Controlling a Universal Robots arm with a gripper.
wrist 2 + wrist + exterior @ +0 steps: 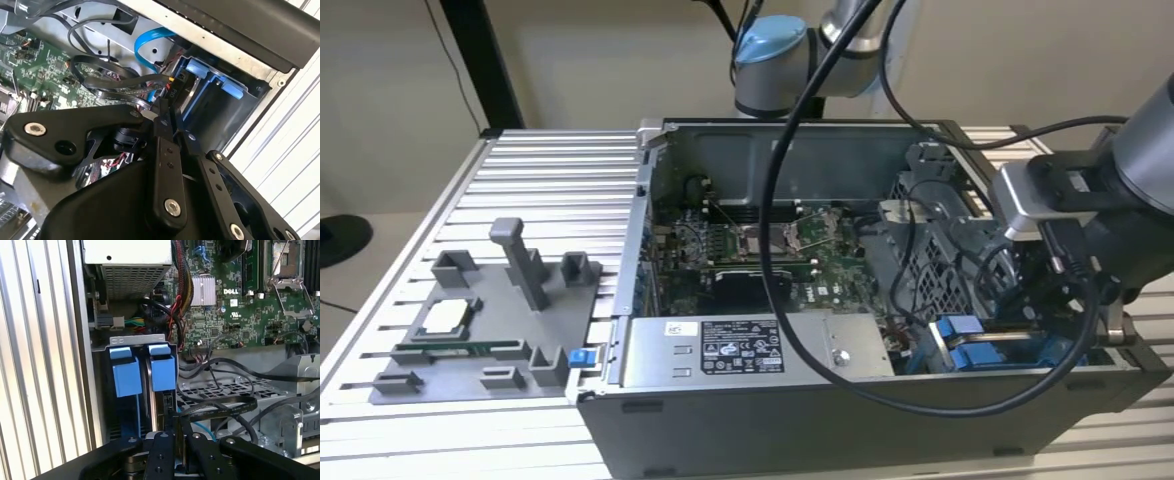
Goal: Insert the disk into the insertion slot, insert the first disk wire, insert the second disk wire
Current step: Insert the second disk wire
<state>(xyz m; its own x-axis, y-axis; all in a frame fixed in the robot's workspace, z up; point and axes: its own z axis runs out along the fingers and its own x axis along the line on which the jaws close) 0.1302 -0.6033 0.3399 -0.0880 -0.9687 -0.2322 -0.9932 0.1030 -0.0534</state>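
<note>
Inside the open computer case (854, 400), at the corner on the exterior view's right, sits the insertion slot (987, 350), a drive bay with blue plastic guides and perforated grey metal walls. The disk (162, 372) stands in that bay, its blue carrier tab showing beside a second blue tab (126, 375) in the first wrist view. Toward the exterior view's left of the bay lies the grey power supply box (740, 345) with its white label, and behind it the green motherboard (761, 250). Loose black cables (220, 407) loop over the perforated metal just beside the bay, and a light blue flat cable (147, 47) arcs above it in the second wrist view. A thick black hose (827, 300) from the arm drapes across the case.

The gripper (167, 112) is down at the bay's mouth. Its black fingers (162, 165) are drawn close together, with a thin dark part pinched between the tips that looks like a cable connector; just what it is I cannot tell. The tips sit right at the disk's end.

Room is tight: the case wall flanks the bay on one side, the cable loops crowd the other. Outside the case, the ribbed aluminium table (534, 190) carries a grey fixture tray (480, 330), well apart.
</note>
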